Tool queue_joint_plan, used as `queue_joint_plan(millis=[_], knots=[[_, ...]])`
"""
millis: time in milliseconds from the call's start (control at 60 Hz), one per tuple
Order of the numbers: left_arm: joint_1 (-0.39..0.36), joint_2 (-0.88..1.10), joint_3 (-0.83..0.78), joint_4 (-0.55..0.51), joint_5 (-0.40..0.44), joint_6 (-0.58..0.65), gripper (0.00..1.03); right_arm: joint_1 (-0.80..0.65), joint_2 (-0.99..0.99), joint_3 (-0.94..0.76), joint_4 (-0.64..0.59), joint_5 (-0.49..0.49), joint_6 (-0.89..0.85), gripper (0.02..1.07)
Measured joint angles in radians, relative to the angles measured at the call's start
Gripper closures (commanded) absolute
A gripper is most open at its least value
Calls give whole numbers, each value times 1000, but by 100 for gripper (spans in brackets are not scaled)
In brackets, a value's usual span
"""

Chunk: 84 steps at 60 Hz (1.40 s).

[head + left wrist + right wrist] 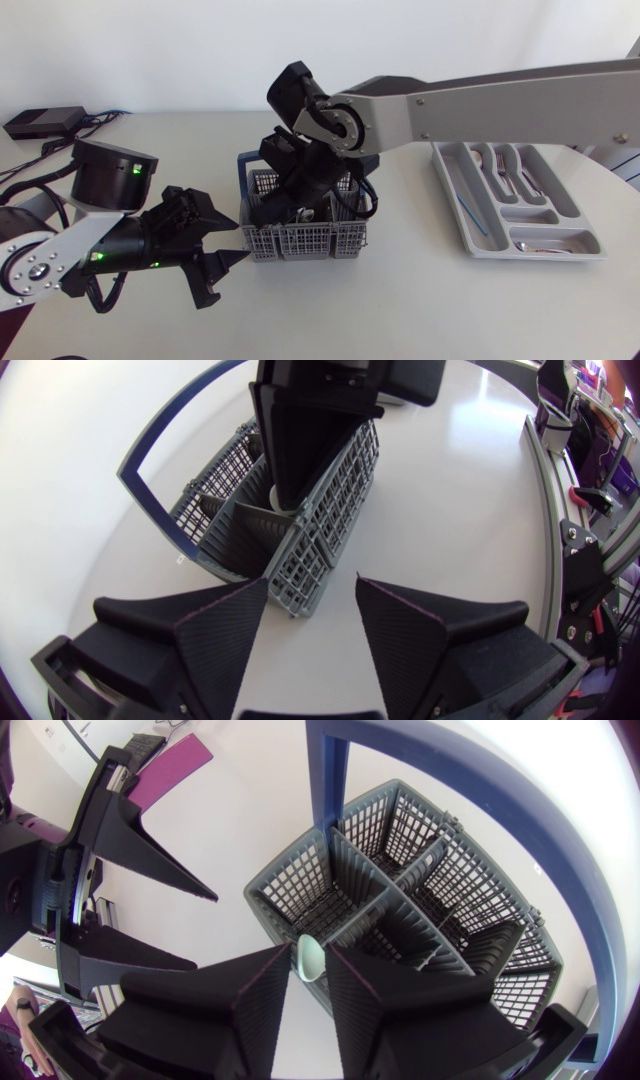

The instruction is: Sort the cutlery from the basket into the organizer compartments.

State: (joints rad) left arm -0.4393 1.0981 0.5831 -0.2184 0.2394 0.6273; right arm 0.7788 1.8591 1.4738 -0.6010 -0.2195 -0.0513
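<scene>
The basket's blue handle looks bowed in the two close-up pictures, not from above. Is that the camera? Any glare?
Yes, it is the lens: in the left wrist view the blue handle curves; in the right wrist view it arcs wide, and the table beyond it glares white; in the head view the basket stands square, its shadow faint.

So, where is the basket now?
Head view: basket mid-table, left of the organizer, left end effector beside it, right end effector above it.
</scene>
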Motion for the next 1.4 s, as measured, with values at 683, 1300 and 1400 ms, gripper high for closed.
queue_joint_plan(millis=[683, 1300, 1400], knots=[[-7, -4, -2, 0, 0, -4, 42, -4, -21, 0, -2, -57, 0, 101], [-29, -14, -16, 19, 0, -26, 42, -153, -242, 48, -169, -375, 26, 101], [-36, -14, -16, 23, 0, -26, 42, -195, -297, 48, -210, -402, 26, 101]])
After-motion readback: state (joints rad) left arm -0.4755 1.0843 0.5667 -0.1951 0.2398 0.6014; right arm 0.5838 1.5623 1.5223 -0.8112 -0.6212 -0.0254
